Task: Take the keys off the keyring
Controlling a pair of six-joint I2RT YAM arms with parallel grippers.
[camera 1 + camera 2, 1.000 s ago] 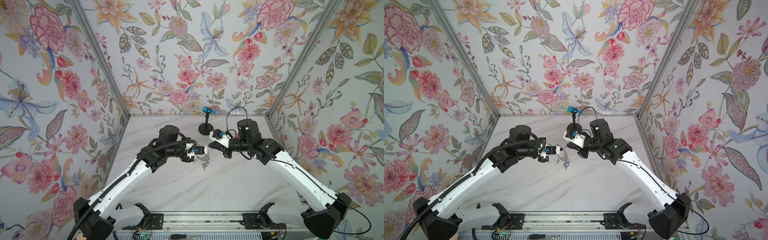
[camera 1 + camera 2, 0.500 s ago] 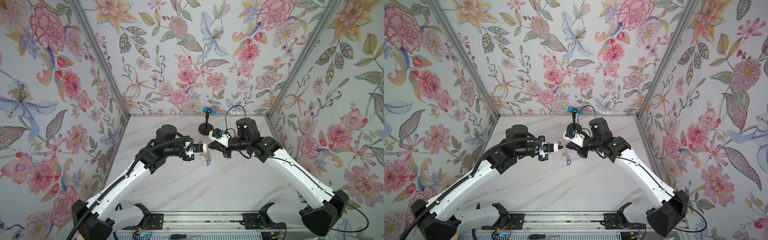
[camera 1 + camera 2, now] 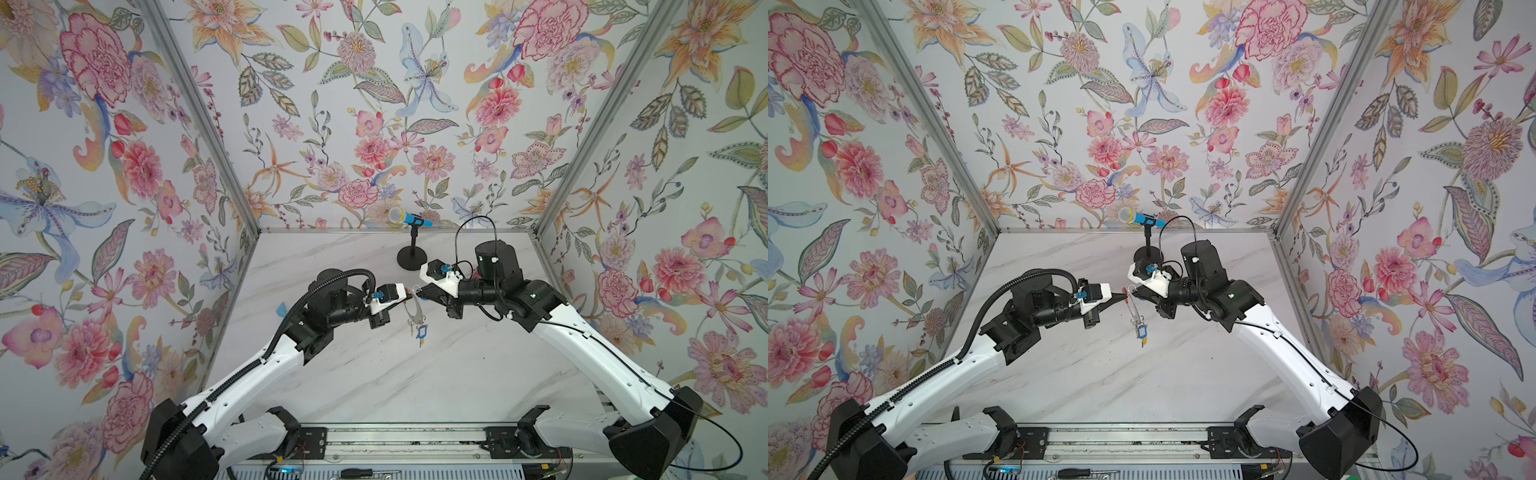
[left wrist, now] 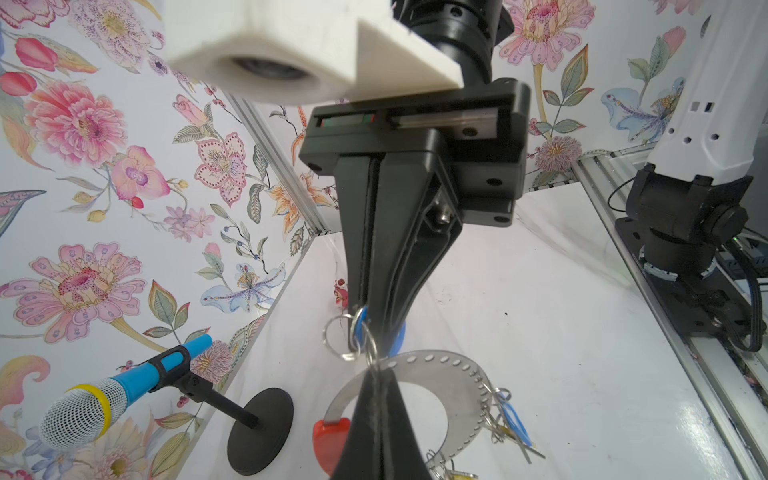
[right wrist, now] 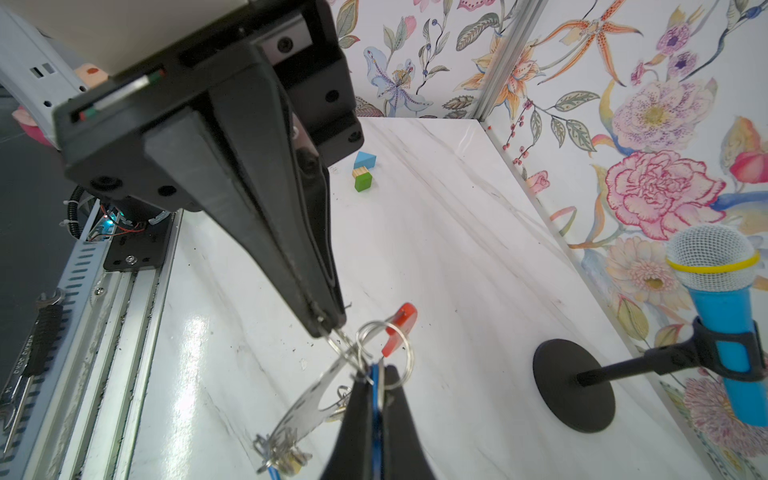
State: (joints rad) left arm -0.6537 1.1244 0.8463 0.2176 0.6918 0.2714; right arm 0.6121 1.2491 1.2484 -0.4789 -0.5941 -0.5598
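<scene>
Jaws of the left gripper (image 4: 374, 380) pinch the keyring (image 4: 451, 376); right gripper (image 5: 371, 380) jaws pinch a blue key tag (image 4: 400, 337); keys (image 3: 419, 330) dangle.

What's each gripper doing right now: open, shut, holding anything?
Left gripper: closed, pinching the keyring at its perforated rim.
Right gripper: closed on a blue key tag right beside the left gripper's tips.

Top pair: high, front edge, angled down-back, whole table (image 3: 374, 374). Wrist cams: v. close, along own jaws, facing each other; both catch keyring (image 4: 453, 374), mic (image 5: 712, 266).
</scene>
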